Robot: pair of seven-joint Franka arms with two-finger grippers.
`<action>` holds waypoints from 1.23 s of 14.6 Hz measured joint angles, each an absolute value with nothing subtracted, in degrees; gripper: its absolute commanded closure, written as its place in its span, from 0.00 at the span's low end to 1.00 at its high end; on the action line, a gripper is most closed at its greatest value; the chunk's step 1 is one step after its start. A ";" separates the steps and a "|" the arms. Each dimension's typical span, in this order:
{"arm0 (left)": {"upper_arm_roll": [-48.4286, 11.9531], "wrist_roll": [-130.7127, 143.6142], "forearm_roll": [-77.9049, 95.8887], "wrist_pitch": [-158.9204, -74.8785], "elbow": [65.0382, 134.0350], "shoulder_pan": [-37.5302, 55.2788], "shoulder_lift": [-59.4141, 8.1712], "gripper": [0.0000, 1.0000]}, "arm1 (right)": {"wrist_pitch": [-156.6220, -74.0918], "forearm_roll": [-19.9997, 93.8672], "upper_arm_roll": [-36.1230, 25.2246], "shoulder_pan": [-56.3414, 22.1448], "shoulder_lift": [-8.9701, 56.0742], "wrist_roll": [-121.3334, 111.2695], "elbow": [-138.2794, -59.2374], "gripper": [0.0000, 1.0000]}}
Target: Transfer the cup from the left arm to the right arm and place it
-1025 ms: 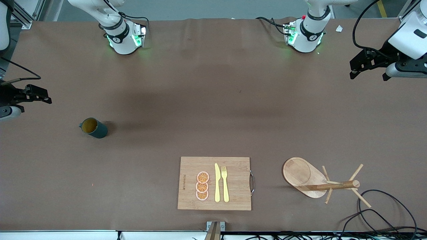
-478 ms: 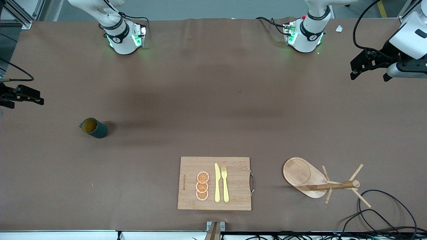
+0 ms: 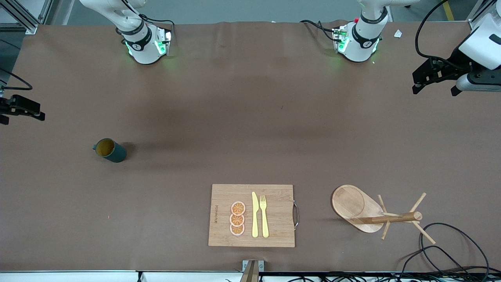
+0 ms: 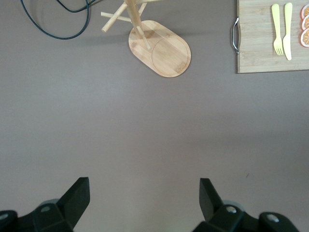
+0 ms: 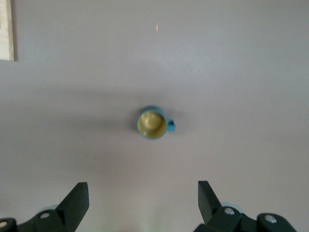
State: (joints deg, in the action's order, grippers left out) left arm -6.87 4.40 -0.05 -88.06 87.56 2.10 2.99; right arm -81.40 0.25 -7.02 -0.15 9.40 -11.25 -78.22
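The cup (image 3: 110,150) is standing upright on the brown table (image 3: 242,129), toward the right arm's end, with its mustard-brown inside showing and its small handle on the side. Nothing is touching it.

The right gripper (image 5: 142,200) is hanging in the air over the edge of the table at the right arm's end, well apart from the cup. Its fingers (image 5: 76,198) are standing wide and are holding nothing. In the right wrist view the cup (image 5: 153,123) is standing on the bare table below the claw, ahead of the open fingers and about midway between them.

The left gripper (image 4: 144,197) is hanging over the table at the left arm's end, also wide and empty. Below this claw is only bare table; ahead of it is standing a wooden mug tree (image 3: 375,213) with an oval base, and farther toward the middle is lying a cutting board (image 3: 252,215). On the board are three orange slices (image 3: 237,218), a yellow knife (image 3: 255,214) and a yellow fork (image 3: 264,215), all side by side.
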 measured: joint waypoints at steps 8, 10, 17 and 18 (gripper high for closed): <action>-6.69 4.79 -0.40 -87.82 87.54 1.59 2.99 0.00 | -77.40 0.26 -6.88 -0.15 2.56 -7.90 -81.92 0.00; -6.68 6.32 -0.40 -87.53 87.57 1.47 2.99 0.00 | -77.42 0.28 -6.80 -0.15 -0.13 -7.89 -84.14 0.00; -6.68 7.06 -0.40 -87.43 87.55 1.48 2.92 0.00 | -78.56 0.36 -6.48 -0.18 -1.88 -7.86 -86.01 0.00; -6.68 7.06 -0.40 -87.43 87.38 1.47 2.93 0.00 | -78.94 0.36 -6.48 -0.18 -1.88 -7.85 -86.13 0.00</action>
